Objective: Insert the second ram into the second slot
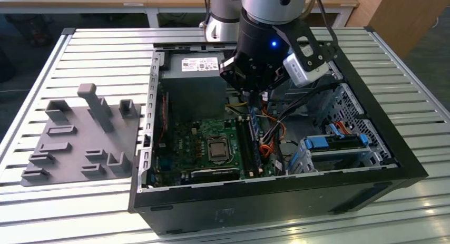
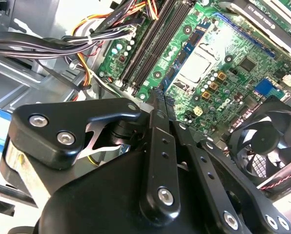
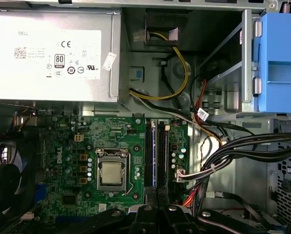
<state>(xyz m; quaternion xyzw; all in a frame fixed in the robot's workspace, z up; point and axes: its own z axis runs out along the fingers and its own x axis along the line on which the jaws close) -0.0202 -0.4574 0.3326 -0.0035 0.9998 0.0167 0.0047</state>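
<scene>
My gripper (image 1: 254, 91) hangs inside the open computer case above the green motherboard (image 3: 77, 146). In both wrist views its black fingers (image 2: 157, 126) are pressed together with a blue ram stick between them. Past the fingertips run the long black memory slots (image 3: 149, 156). The one thin stick with a bluish top edge is held above the slots. It looks like the second ram (image 3: 165, 153), not yet seated in its slot (image 2: 160, 39). The gripper (image 3: 157, 212) is in line with the slots, at their near end, and apart from them.
Bundles of black, orange and yellow cables (image 3: 243, 146) run close beside the slots. The silver power supply (image 3: 52, 53), the processor in its socket (image 3: 110, 173), a black fan (image 2: 267, 141) and blue drive brackets (image 1: 338, 144) are around them. A grey fixture plate (image 1: 77, 138) lies outside the case, on the exterior view's left.
</scene>
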